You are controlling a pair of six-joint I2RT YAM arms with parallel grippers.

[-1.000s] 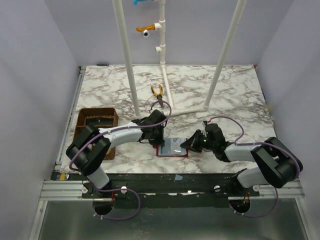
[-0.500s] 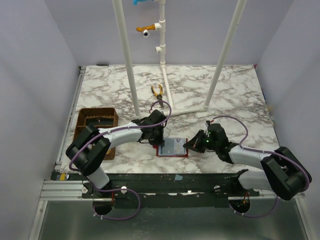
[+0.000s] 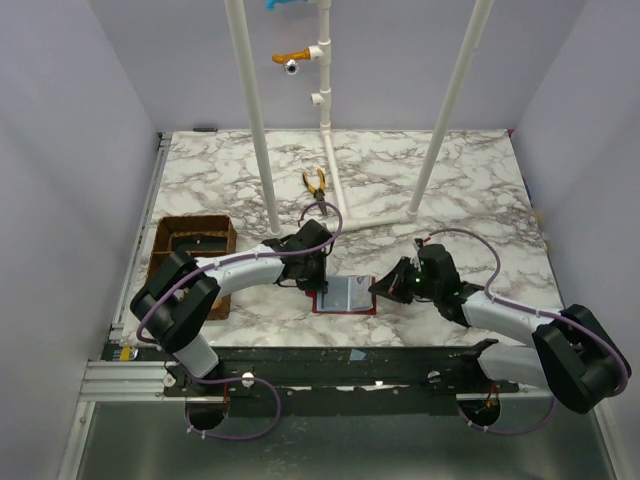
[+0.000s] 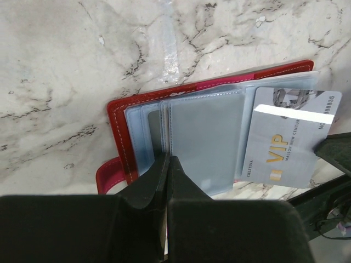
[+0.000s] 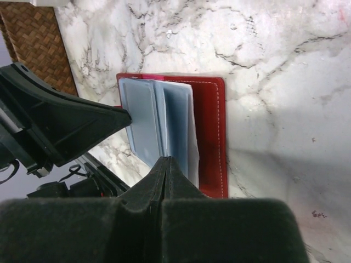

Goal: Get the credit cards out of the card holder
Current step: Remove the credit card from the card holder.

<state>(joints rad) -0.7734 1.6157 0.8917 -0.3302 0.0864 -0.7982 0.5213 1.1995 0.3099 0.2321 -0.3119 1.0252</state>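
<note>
The red card holder (image 3: pixel 345 297) lies open near the table's front edge, its pale blue-grey sleeves fanned out (image 4: pixel 205 137). A grey VIP credit card (image 4: pixel 288 139) is all the way out of its sleeve, at the holder's right. My right gripper (image 3: pixel 384 287) is shut on the card's outer edge; its dark fingers (image 4: pixel 333 149) show in the left wrist view. My left gripper (image 3: pixel 319 281) is shut, with its tips (image 4: pixel 167 163) resting on the holder's left sleeves. In the right wrist view the holder (image 5: pixel 211 131) lies just past my shut jaws (image 5: pixel 166 163).
A brown woven tray (image 3: pixel 190 250) stands at the left. Yellow-handled pliers (image 3: pixel 316 180) lie farther back. White pipe posts (image 3: pixel 255 120) rise from the middle of the table. The table's front edge is just below the holder.
My right gripper has pulled a little to the right and the card has slid all the way out of its sleeve. The left gripper and the holder have stayed put.
</note>
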